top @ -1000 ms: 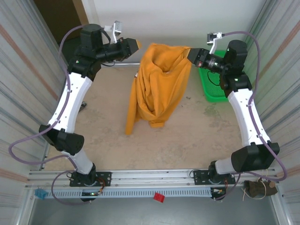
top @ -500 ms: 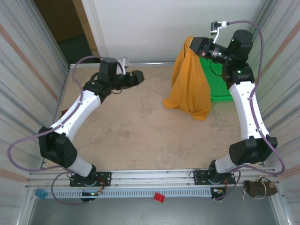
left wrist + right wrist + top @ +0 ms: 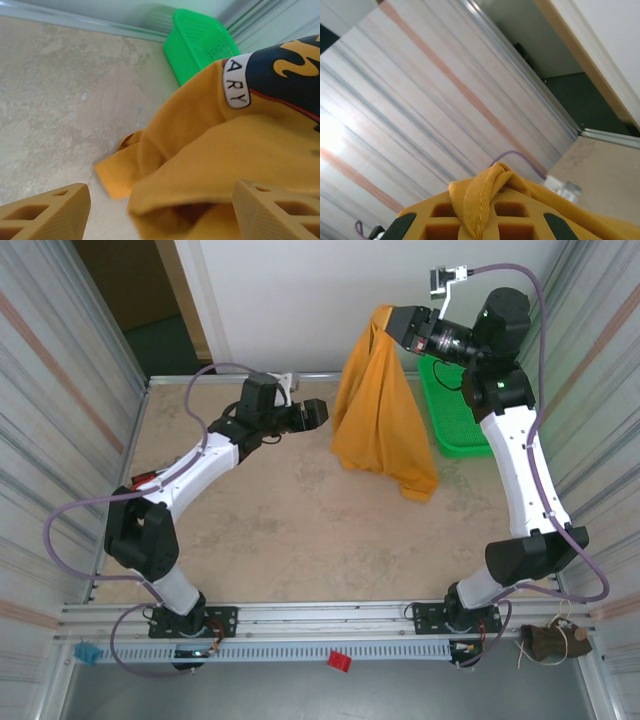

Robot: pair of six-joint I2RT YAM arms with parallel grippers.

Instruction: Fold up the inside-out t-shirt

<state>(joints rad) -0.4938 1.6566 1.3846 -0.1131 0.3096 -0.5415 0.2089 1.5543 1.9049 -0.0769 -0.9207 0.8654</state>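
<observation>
T-shirt point(image 3: 383, 415) hangs from clamped right gripper point(image 3: 394, 322); left gripper point(image 3: 320, 413) spread wide.

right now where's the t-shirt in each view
top external: t-shirt hangs upper centre-right.
left wrist: t-shirt covers the right and lower middle, print at top right.
right wrist: t-shirt edge bunched at bottom centre, pinched in the right fingers.
landmark: green basket just right of it from above; same basket behind it in the left wrist view.
</observation>
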